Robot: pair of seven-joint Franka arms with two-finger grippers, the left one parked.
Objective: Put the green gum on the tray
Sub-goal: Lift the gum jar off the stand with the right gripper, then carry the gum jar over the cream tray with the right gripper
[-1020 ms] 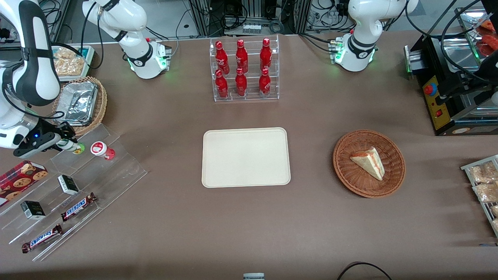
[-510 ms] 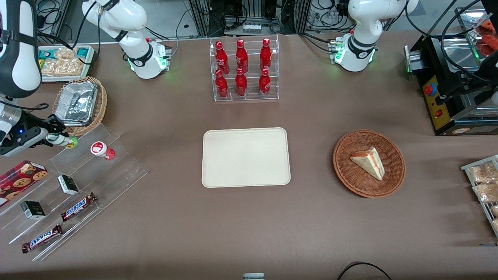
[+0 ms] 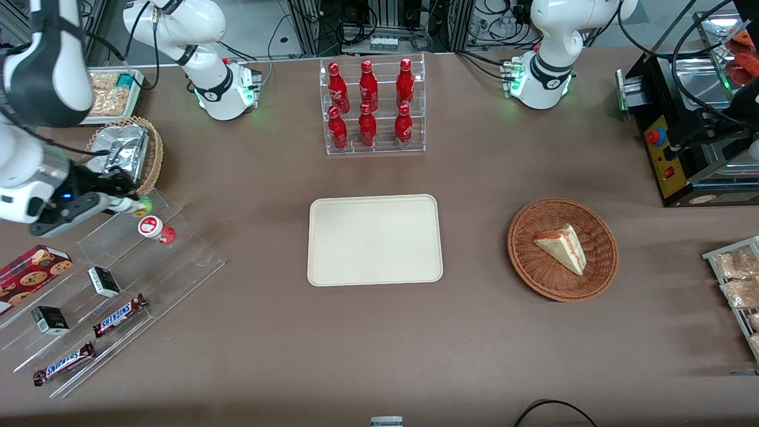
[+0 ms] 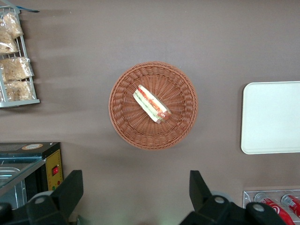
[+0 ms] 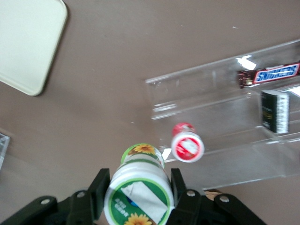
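Observation:
My right gripper (image 3: 127, 203) is shut on the green gum (image 3: 134, 206), a small green bottle with a white lid, and holds it in the air above the clear stepped shelf (image 3: 118, 279) at the working arm's end of the table. In the right wrist view the green gum (image 5: 140, 187) sits between my two black fingers (image 5: 99, 190), lid toward the camera. The cream tray (image 3: 375, 239) lies flat in the middle of the table, well apart from the gripper; a corner of it shows in the right wrist view (image 5: 28, 42).
The red gum bottle (image 3: 155, 229) lies on the shelf just below the gripper. A wicker basket with foil (image 3: 126, 157) stands beside the gripper. Snickers bars (image 3: 118, 315) and small boxes (image 3: 104, 281) lie on lower steps. A rack of red bottles (image 3: 372, 107) stands farther back.
My gripper has lifted the green gum off the shelf and moved it up and toward the tray's side. The red gum has stayed put.

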